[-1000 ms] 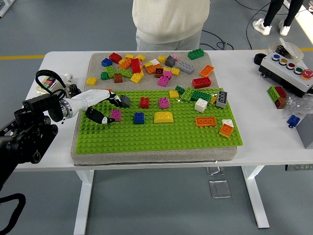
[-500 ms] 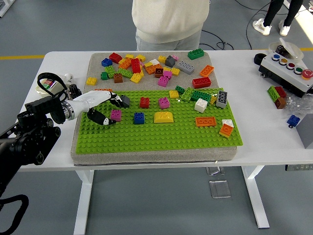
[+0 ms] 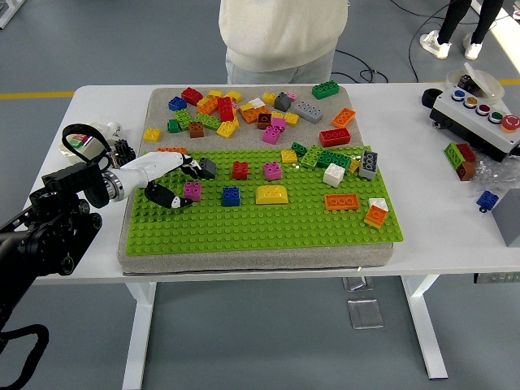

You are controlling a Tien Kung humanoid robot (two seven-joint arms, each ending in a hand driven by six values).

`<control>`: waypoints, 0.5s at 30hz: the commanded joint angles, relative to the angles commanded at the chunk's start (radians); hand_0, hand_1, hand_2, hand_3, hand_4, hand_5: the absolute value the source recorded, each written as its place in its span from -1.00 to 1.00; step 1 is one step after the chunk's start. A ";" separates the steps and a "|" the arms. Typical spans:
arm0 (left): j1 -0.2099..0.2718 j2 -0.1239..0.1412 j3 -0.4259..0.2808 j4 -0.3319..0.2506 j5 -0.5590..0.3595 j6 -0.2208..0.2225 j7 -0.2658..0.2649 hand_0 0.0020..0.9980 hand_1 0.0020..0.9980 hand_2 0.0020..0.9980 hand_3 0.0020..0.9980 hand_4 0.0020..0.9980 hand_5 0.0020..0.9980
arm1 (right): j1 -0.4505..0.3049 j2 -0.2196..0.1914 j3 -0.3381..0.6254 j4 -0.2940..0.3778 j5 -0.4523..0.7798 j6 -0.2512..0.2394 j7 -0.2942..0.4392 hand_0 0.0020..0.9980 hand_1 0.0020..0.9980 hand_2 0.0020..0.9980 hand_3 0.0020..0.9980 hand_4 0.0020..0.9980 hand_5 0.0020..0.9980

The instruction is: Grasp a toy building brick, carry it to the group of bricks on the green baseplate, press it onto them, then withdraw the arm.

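Note:
My left hand [image 3: 177, 180] lies over the left end of the green baseplate [image 3: 260, 223], fingers spread and holding nothing. Its fingertips [image 3: 192, 165] touch or nearly touch a dark grey brick [image 3: 208, 168]. The thumb [image 3: 168, 197] rests just left of a magenta brick [image 3: 192, 191]. Further right on the plate stand a red brick [image 3: 240, 170], a blue brick [image 3: 231, 196], a pink brick [image 3: 272, 171] and a yellow domed brick [image 3: 272, 194]. A cluster of green, white and grey bricks [image 3: 337, 162] sits at the plate's back right. The right arm is out of view.
Several loose bricks [image 3: 244, 110] lie on the grey mat behind the plate. A person [image 3: 280, 41] stands at the far side. A button box [image 3: 479, 118] and a few stray bricks [image 3: 463, 158] sit at the right. Cables [image 3: 89, 138] lie at the left.
My left forearm has barely moved. The hand stays open beside the grey and magenta bricks, which have not moved.

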 joint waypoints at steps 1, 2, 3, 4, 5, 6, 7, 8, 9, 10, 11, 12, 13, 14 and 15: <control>0.000 0.000 0.000 0.000 0.000 0.002 0.000 0.54 0.45 0.29 0.28 0.37 -0.89 | 0.000 0.000 0.000 0.000 0.000 0.000 0.000 0.46 0.31 0.41 0.14 0.82 0.00; 0.000 0.000 0.000 0.001 0.000 0.003 0.000 0.51 0.41 0.23 0.17 0.21 -1.00 | 0.000 0.000 0.000 0.000 0.000 0.000 0.000 0.46 0.31 0.41 0.14 0.82 0.00; 0.000 -0.001 0.000 0.001 0.000 0.004 0.000 0.51 0.41 0.23 0.17 0.21 -1.00 | -0.001 0.000 0.000 0.000 0.000 0.000 0.000 0.46 0.31 0.41 0.14 0.82 0.00; 0.000 -0.001 0.000 0.001 0.000 0.004 0.000 0.51 0.41 0.23 0.17 0.21 -1.00 | -0.001 0.000 0.000 0.000 0.000 0.000 0.000 0.46 0.31 0.41 0.14 0.82 0.00; 0.000 -0.002 0.000 0.002 0.000 0.003 0.000 0.51 0.41 0.23 0.17 0.21 -1.00 | 0.000 0.000 -0.001 0.000 0.001 -0.001 0.000 0.46 0.31 0.41 0.14 0.82 0.00; 0.000 -0.002 0.000 0.003 0.000 0.002 0.000 0.51 0.41 0.23 0.17 0.21 -1.00 | 0.000 0.000 0.000 0.000 0.002 -0.001 0.000 0.46 0.31 0.41 0.14 0.82 0.00; 0.000 -0.003 0.000 0.004 0.000 0.001 0.000 0.51 0.41 0.23 0.17 0.21 -1.00 | 0.000 0.000 0.000 0.000 0.002 -0.002 0.000 0.46 0.31 0.41 0.14 0.82 0.00; 0.000 -0.003 0.001 0.004 0.000 0.001 0.000 0.46 0.36 0.20 0.14 0.15 -1.00 | 0.000 0.000 0.000 0.000 0.002 -0.002 0.000 0.46 0.31 0.41 0.14 0.82 0.00; 0.001 -0.003 0.001 0.004 0.000 -0.001 0.001 0.46 0.36 0.20 0.14 0.15 -1.00 | 0.000 0.000 0.000 0.000 0.002 -0.002 0.000 0.46 0.31 0.41 0.14 0.82 0.00; 0.002 -0.003 0.001 0.004 0.000 -0.003 0.001 0.46 0.36 0.20 0.14 0.15 -1.00 | -0.001 0.000 0.000 0.000 0.002 -0.002 0.000 0.46 0.31 0.41 0.14 0.82 0.00; 0.002 -0.003 0.002 0.004 0.000 -0.004 0.001 0.46 0.36 0.20 0.14 0.15 -1.00 | -0.001 0.000 0.000 0.000 0.002 -0.003 0.000 0.46 0.31 0.41 0.14 0.82 0.00; 0.003 -0.003 0.002 0.004 0.000 -0.005 0.001 0.46 0.36 0.20 0.14 0.15 -1.00 | -0.001 0.000 0.000 0.000 0.002 -0.003 0.000 0.46 0.31 0.41 0.14 0.82 0.00; 0.003 -0.004 0.002 0.005 0.000 -0.005 0.001 0.46 0.36 0.20 0.14 0.15 -1.00 | -0.001 0.001 0.000 0.000 0.003 -0.003 0.000 0.46 0.31 0.41 0.14 0.82 0.00; 0.004 -0.004 0.003 0.005 0.000 -0.005 0.001 0.41 0.32 0.19 0.13 0.09 -1.00 | -0.001 0.001 -0.001 0.000 0.003 -0.003 0.000 0.46 0.31 0.41 0.14 0.82 0.00; 0.005 -0.004 0.003 0.006 0.000 -0.005 0.001 0.41 0.32 0.19 0.13 0.09 -1.00 | -0.002 0.001 -0.001 0.000 0.003 -0.003 0.000 0.46 0.31 0.41 0.14 0.82 0.00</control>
